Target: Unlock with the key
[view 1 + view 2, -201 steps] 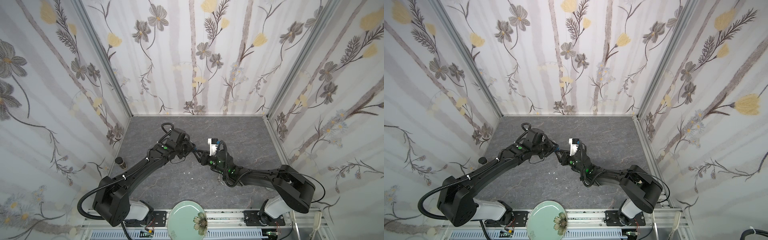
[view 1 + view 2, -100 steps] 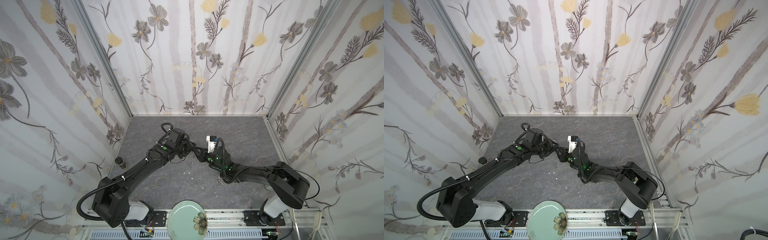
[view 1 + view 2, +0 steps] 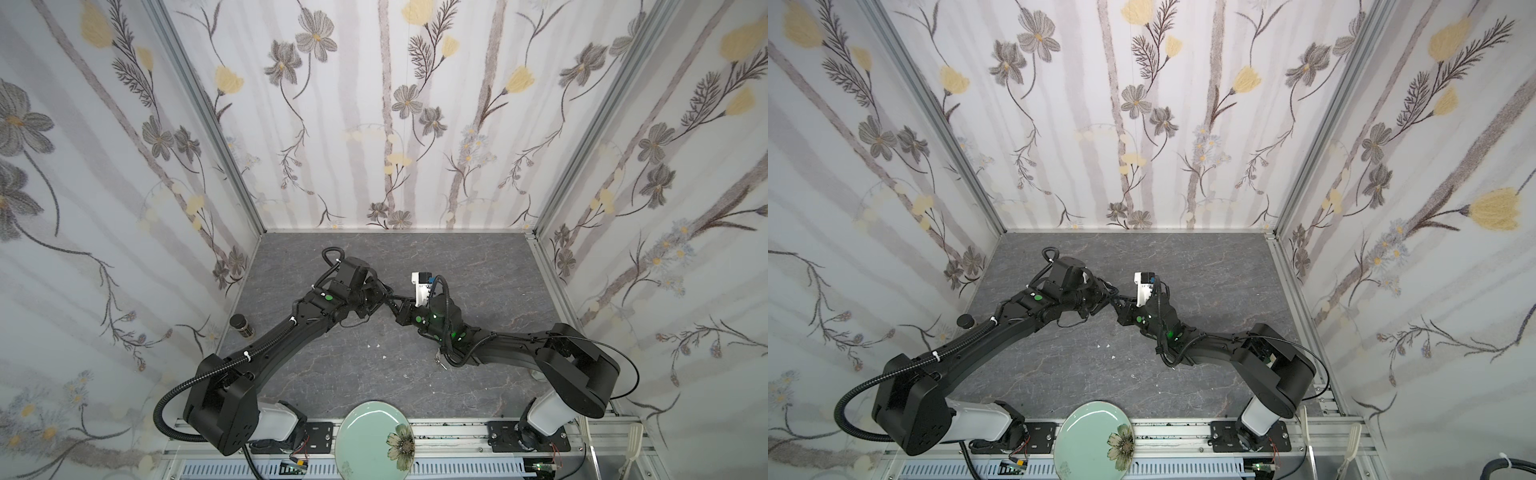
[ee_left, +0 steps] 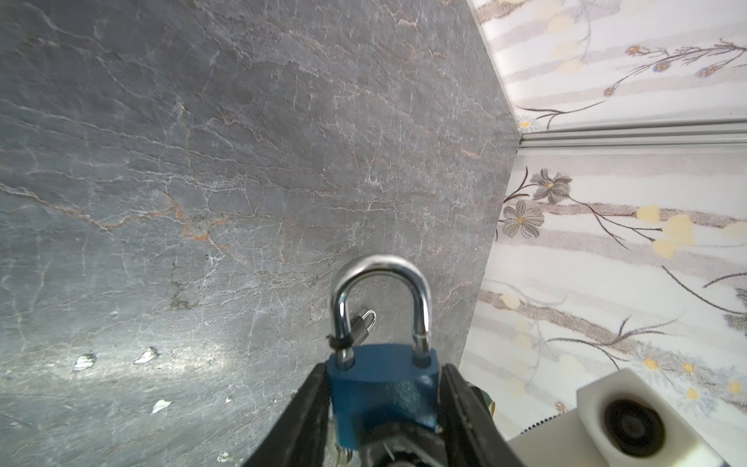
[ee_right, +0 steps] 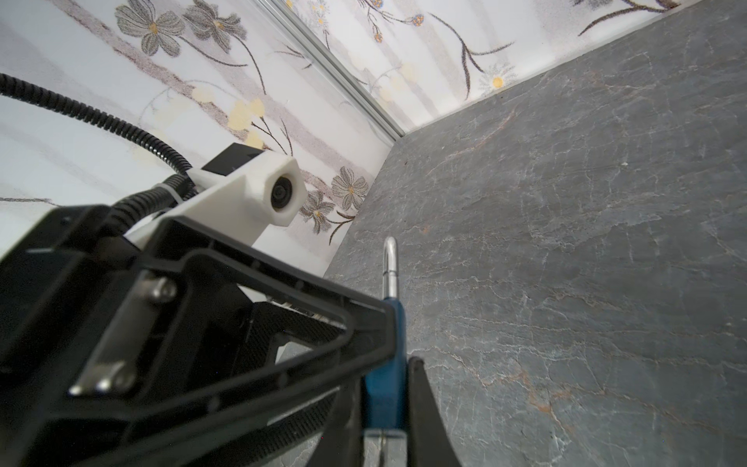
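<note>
A blue padlock (image 4: 384,388) with a closed silver shackle (image 4: 380,267) hangs over the middle of the grey table, between both grippers. My left gripper (image 4: 384,366) stands open, its fingers just off the lock's narrow sides. My right gripper (image 5: 386,376) is shut on the padlock (image 5: 386,388), pressing its flat faces. In both top views the two grippers meet tip to tip (image 3: 392,300) (image 3: 1116,303) and hide the lock. Blurred silver metal shows under the lock body; I cannot tell if it is the key. A small silver piece with a loop (image 4: 362,323) (image 3: 440,360) lies on the table.
A green plate with a flower (image 3: 372,440) sits at the front edge. A small dark jar (image 3: 242,325) stands by the left wall. White crumbs (image 3: 376,345) dot the table. White plastic cutlery (image 3: 631,440) stands at the front right. Flowered walls close three sides.
My right gripper has closed onto the padlock's flat faces. My left gripper's jaws have widened off the lock's sides. Both arms have stayed nearly in place.
</note>
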Controlling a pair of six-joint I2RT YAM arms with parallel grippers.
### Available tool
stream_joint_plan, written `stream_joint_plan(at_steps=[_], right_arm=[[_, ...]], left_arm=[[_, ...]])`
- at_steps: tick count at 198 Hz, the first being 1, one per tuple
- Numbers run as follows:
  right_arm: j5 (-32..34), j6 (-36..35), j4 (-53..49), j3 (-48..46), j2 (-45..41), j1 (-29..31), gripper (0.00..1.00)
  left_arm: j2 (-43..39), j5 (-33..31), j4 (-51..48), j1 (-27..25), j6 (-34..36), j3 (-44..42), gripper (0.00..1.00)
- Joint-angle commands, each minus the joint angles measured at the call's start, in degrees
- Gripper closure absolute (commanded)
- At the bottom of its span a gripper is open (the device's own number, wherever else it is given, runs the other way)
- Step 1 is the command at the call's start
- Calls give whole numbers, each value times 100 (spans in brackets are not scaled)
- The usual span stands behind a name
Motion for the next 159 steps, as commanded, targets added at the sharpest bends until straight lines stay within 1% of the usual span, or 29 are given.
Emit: stream_joint_plan(at_steps=[1,17,38,55,60,94,134,159], right_arm=[[-252,44,512,-153,-143,-38,100],[-455,67,666,-312,-239,-92,100],[-805,103,846,-484,-330,-174,100],[-1169,142,1021,-607,-386,-176,100],[-1276,155,1069,-644,-404,-365,100],[-1884,121,1074,-788,-552,-565,100],[-2541,105,1075,-815,-606,-766,100],[-2756,99,1075,-753,-588,-781,100]], left_arm=[[-128,131,132,126,215,-51,47],[-245,203,119,253,334,-133,44],[-418,367,113,424,550,-238,44],[-520,600,119,574,774,-293,44],[-542,681,97,608,856,-304,44],[-587,1274,-71,821,1499,-250,47],[-569,2048,-109,872,2022,-206,48],[-560,2290,-61,872,2101,-225,47]])
